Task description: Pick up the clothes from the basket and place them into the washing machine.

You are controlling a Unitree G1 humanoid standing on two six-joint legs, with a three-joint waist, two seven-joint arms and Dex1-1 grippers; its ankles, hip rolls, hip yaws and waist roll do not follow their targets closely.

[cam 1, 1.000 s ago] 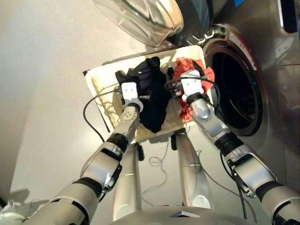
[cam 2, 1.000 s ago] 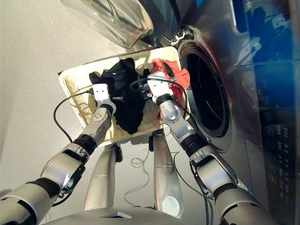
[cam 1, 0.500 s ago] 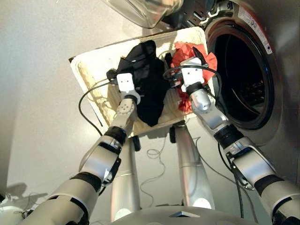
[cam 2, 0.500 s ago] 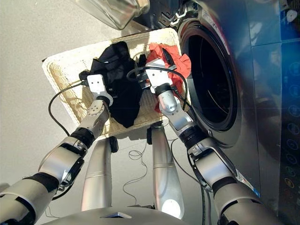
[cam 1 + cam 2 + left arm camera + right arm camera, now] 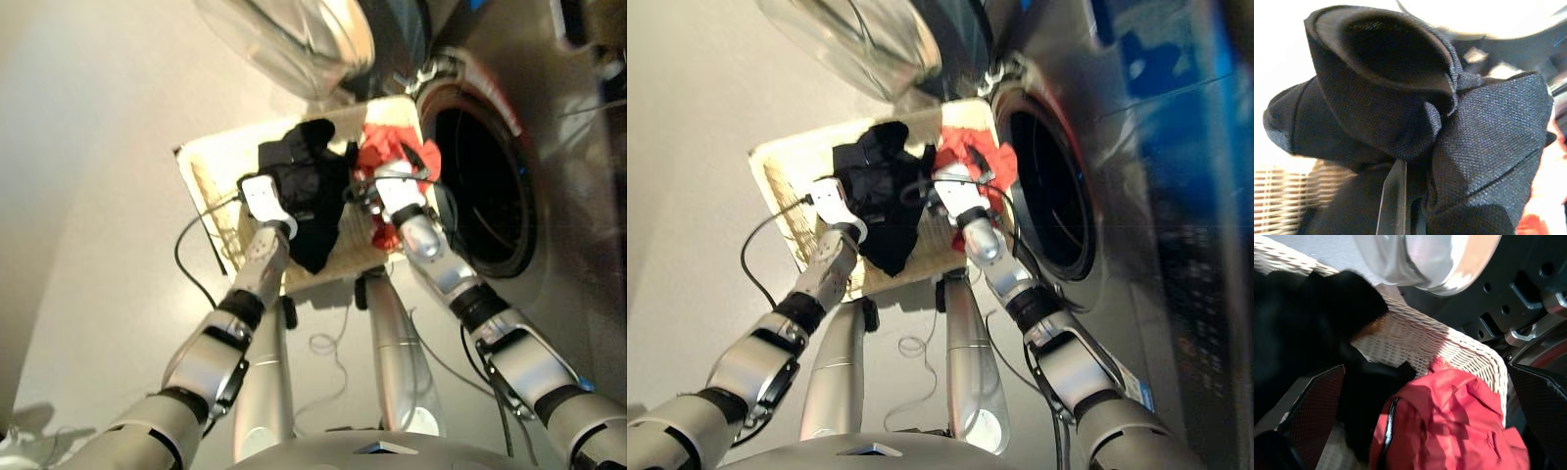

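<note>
The cream woven basket (image 5: 209,163) sits on the floor beside the washing machine (image 5: 549,147), whose round drum hole (image 5: 480,186) is open. A dark garment (image 5: 312,176) lies across the basket's middle and reaches toward its near wall. A red-orange garment (image 5: 402,147) fills the corner nearest the drum. My left gripper (image 5: 290,192) is shut on the dark garment (image 5: 1400,107), which is bunched close in the left wrist view and hides part of the fingers. My right gripper (image 5: 1425,369) is open just above the red-orange garment (image 5: 1449,421), one finger (image 5: 1320,406) on either side.
The glass porthole door (image 5: 294,39) hangs open over the basket's far side. Black cables loop from both wrists (image 5: 186,245). A thin cord (image 5: 323,343) lies on the pale floor near the basket's front edge.
The whole picture has tilted and shifted, so the camera moved. Both grippers stay over the basket, the left in the dark garment and the right above the red-orange one.
</note>
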